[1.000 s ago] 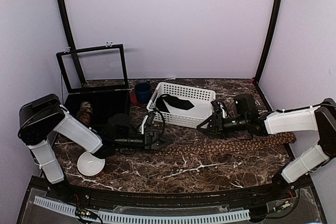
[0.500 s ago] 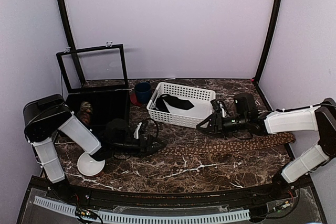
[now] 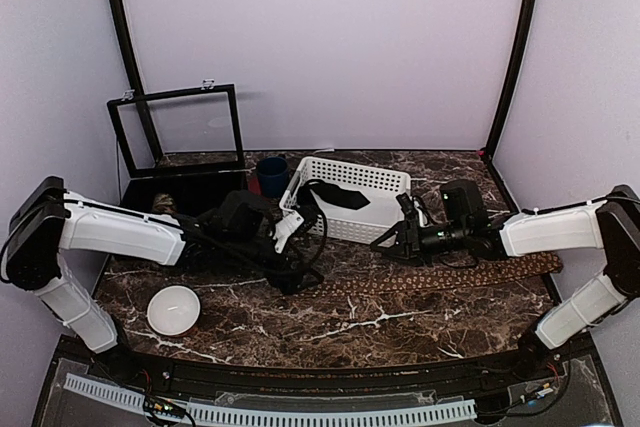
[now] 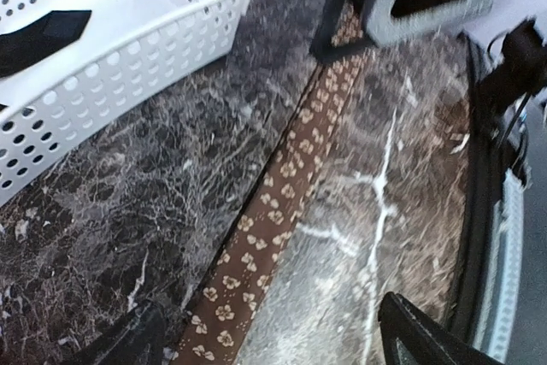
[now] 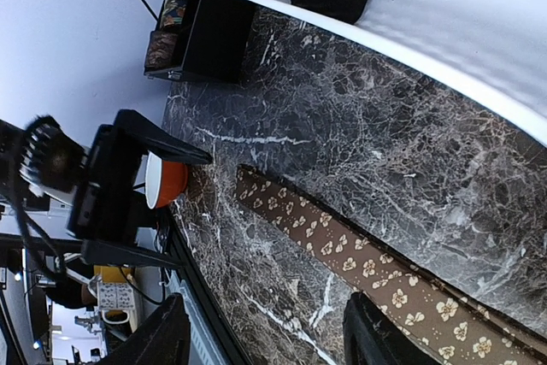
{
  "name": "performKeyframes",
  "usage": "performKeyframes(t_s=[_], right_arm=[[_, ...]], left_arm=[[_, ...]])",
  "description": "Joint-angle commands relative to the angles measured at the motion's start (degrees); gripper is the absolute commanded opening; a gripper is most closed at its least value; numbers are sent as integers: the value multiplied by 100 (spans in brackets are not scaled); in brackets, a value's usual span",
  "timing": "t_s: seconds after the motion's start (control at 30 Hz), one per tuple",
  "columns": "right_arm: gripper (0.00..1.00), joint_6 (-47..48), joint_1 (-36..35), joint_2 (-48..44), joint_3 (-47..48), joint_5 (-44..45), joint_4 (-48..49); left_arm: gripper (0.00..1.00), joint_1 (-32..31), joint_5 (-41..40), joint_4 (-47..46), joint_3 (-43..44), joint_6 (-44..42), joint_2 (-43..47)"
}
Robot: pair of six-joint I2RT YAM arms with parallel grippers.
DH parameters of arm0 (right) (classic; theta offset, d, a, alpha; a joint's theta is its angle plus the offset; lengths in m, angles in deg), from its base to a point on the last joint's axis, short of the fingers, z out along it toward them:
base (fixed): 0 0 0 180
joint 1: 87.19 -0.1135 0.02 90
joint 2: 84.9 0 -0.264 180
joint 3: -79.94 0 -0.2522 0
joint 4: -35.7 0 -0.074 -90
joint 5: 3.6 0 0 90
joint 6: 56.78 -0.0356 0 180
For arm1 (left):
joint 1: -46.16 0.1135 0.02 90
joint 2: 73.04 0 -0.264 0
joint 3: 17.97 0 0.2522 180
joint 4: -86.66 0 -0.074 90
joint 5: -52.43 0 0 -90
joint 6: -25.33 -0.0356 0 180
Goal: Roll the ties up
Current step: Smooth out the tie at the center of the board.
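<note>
A brown tie [image 3: 440, 275] with a tan flower print lies flat across the table, left to right. My left gripper [image 3: 296, 277] is open over its narrow left end. In the left wrist view the tie [image 4: 273, 211] runs up from between the wide-apart fingers [image 4: 419, 335], close to the left one. My right gripper [image 3: 383, 240] hovers open just behind the tie's middle. In the right wrist view the tie [image 5: 342, 250] crosses beneath the spread fingertips [image 5: 389, 331]. A rolled tie [image 3: 163, 207] sits in the black box [image 3: 205, 197].
A white basket [image 3: 355, 169] holding a black tie [image 3: 335, 197] stands behind the grippers. A blue cup [image 3: 270, 175] is left of it. The box's lid [image 3: 178, 127] stands open at the back left. A white bowl [image 3: 172, 309] rests near the front left.
The left arm has lifted and swung back, uncovering the bowl, while its fingers stay at the tie's narrow end. The right gripper has stayed in place.
</note>
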Motion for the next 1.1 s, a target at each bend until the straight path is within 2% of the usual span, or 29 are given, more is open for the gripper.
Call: performKeyframes(t_s=[0.0, 0.27, 0.4, 0.5, 0.63, 0.73, 0.83, 0.9, 1.0, 1.07], right_arm=[[61, 140, -60, -81, 153, 44, -9], [62, 103, -60, -193, 172, -74, 8], [62, 49, -60, -242, 196, -112, 41], [63, 48, -56, -249, 266, -118, 9], [63, 48, -54, -207, 320, -136, 0], [63, 40, -58, -176, 333, -150, 12], [63, 23, -55, -175, 317, -148, 46], [63, 6, -67, -160, 305, -136, 92], [63, -9, -71, -100, 304, -69, 141], [62, -24, -117, 32, 363, -54, 185]], left_arm=[[90, -281, -612, 1073, 217, -1807, -589], [89, -320, -1114, 867, 586, -2393, -1550], [85, -321, -1129, 818, 600, -2625, -1768], [75, -313, -1130, 728, 550, -2754, -1836], [50, -312, -1421, 748, 573, -3019, -1939], [43, -295, -1588, 768, 553, -3194, -1948], [44, -290, -1461, 829, 542, -3181, -1798], [54, -286, -1317, 750, 492, -2877, -1538], [67, -248, -1200, 489, 336, -2007, -956], [70, -201, -1250, 328, 177, -1327, -526]])
